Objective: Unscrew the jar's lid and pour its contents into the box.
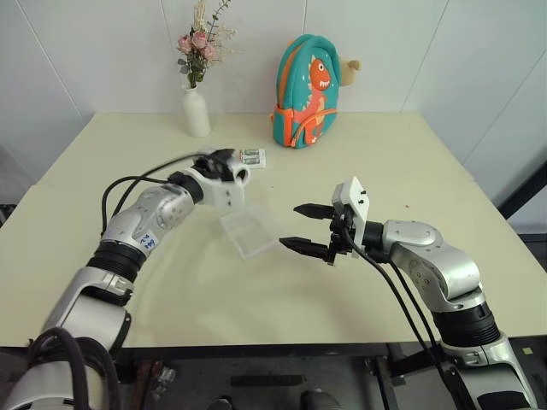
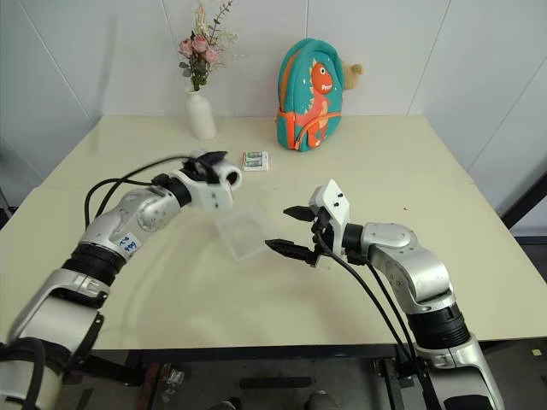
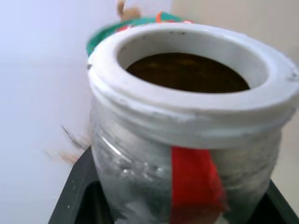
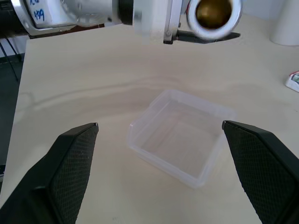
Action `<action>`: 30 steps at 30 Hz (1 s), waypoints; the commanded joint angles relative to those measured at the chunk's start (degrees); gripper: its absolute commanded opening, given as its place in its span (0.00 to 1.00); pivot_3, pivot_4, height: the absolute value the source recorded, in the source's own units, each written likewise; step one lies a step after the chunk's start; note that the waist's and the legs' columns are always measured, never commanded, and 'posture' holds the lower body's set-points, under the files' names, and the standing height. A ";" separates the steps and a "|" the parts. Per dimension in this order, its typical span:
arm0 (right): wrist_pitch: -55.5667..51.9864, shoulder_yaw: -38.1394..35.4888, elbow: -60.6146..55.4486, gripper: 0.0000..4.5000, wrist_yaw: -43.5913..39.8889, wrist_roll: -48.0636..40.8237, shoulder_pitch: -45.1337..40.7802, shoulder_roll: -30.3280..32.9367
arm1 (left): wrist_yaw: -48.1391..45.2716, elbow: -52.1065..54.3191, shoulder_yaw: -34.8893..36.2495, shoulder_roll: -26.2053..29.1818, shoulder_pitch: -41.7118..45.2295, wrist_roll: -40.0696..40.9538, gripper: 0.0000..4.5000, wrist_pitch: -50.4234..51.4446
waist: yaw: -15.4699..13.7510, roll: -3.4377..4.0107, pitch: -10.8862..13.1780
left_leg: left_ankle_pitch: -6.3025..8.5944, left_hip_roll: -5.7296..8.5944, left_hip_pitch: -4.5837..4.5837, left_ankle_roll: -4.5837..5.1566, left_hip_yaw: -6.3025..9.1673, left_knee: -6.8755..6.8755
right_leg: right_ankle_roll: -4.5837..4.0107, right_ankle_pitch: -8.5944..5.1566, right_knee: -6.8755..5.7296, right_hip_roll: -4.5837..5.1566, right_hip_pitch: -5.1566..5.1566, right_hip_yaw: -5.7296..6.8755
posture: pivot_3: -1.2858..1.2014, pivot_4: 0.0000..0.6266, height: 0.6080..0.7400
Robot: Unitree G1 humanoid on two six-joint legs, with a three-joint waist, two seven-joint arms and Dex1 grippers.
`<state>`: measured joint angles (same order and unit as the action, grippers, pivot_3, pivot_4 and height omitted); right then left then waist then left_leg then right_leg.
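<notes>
The left gripper [image 1: 229, 166], left of centre in the head view, is clamped on the jar [image 1: 235, 175], which it holds above the table [image 1: 385, 162] with its open mouth turned sideways toward the right gripper. No lid is on the jar. The right gripper [image 1: 312, 229], right of centre, has its two black fingers [image 4: 70, 163] spread wide, holding and touching nothing. The box [image 1: 249, 231] sits on the table at centre, just beside those fingertips and below the jar.

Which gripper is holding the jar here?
The left gripper: it is shut on the open-mouthed jar, held above the table near the box. The right gripper is open, holding nothing.
</notes>
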<state>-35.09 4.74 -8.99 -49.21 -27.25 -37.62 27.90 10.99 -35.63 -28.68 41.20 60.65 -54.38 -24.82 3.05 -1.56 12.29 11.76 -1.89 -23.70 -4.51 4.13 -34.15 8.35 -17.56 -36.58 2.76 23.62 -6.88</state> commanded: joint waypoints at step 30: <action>-0.72 -3.80 -1.61 0.99 2.63 -4.15 0.73 -2.90 | -0.79 -2.98 7.37 0.62 -0.91 15.54 0.45 -0.06 | -0.02 0.01 -0.01 | -0.02 0.03 -0.26 -0.03 0.00 -0.02 | 0.07 0.00 -0.16 0.00 0.23 0.02 | 0.52 0.24 1.00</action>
<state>-35.67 1.80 -8.62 -46.07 -30.42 -37.11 24.31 21.77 -40.12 -29.51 42.96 61.53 -55.42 -24.50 3.03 -1.55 12.29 11.74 -1.86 -23.94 -4.54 4.13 -34.17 8.39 -17.57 -36.80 2.77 23.85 -6.87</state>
